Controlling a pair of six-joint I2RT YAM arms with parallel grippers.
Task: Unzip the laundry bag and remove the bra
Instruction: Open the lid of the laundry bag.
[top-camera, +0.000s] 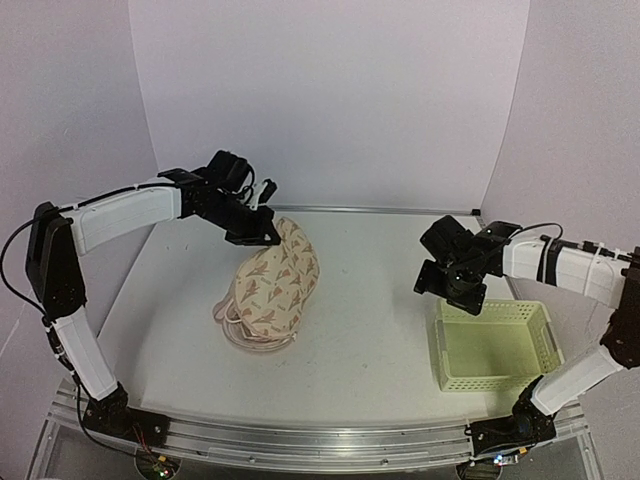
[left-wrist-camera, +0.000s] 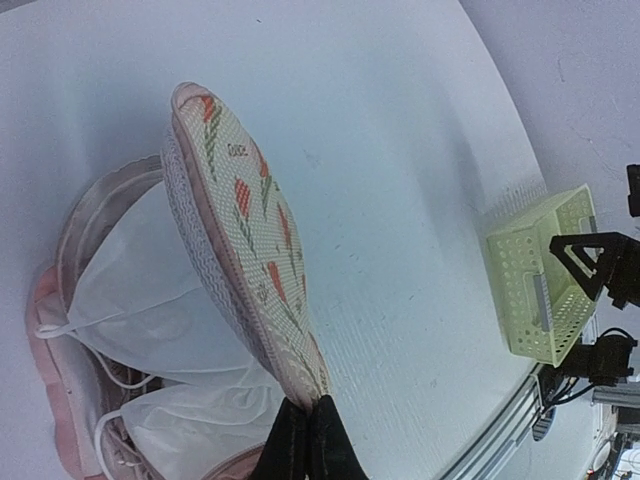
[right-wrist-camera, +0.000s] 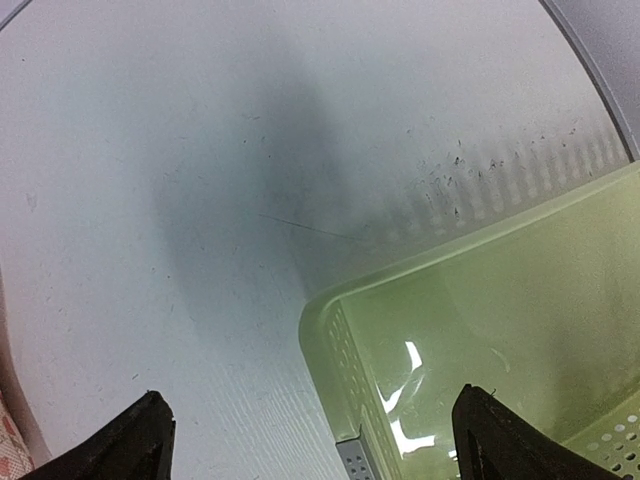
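Left pincer (left-wrist-camera: 305, 420): clamped on laundry bag (top-camera: 282, 268) flap edge, raised, bench's left half; bra (top-camera: 228, 312) beneath. Right pincer (right-wrist-camera: 320, 440): jaws wide, over basket (top-camera: 495, 345), bench (top-camera: 370, 300) near right corner.

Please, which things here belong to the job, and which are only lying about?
Belong to the job:
- laundry bag, its edge pinched in the shut left gripper
- bra, showing inside the bag

Just lying about:
- plastic basket, with the open right gripper above its corner

Robot lab — white backdrop (top-camera: 330, 90), aluminium rail (top-camera: 300, 441)
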